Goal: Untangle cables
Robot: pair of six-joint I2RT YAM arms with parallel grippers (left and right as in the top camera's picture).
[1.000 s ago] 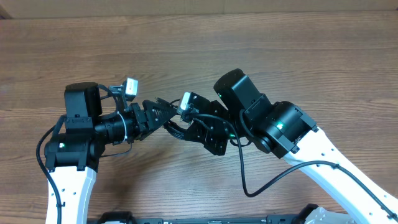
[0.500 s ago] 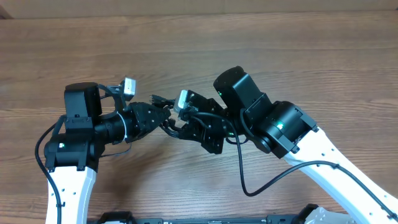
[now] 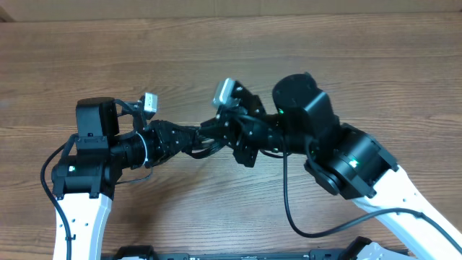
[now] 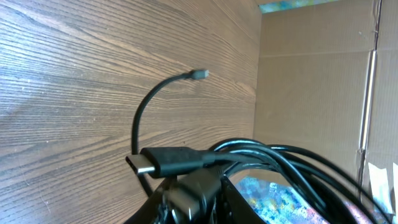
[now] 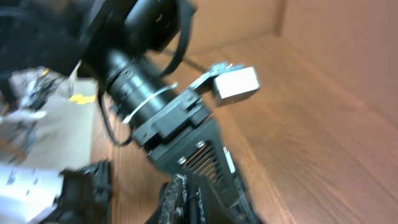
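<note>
Strands of the cables [image 3: 206,148] are bunched between the two arms near the middle of the desk [image 3: 216,43], well away from its far edge. They look lifted off the wood rather than lying on it. The left gripper [image 3: 189,137] reaches in from the left-hand side and the right gripper [image 3: 216,131] meets it from the right, so the bundle is caught where the two tips come together. That placement suits pulling the cords apart, since each arm can draw toward its own side of the desk.

In the left wrist view the left gripper [image 4: 193,198] appears clamped on a cord just behind a flat plug [image 4: 163,163]. Holding there would keep that end from sliding through the knot. Several loops of the cables [image 4: 280,163] sweep off to the right of the plug. One thin strand curves up and ends in a small free tip [image 4: 199,74], touching nothing, so it is probably the easiest to work loose.

The right gripper [image 5: 186,202] is clenched tight. Its wrist view is too blurred to tell whether a strand is pinched between its fingers. Most of that view is filled by the left arm's wrist, which shows how close the two arms stand.
</note>
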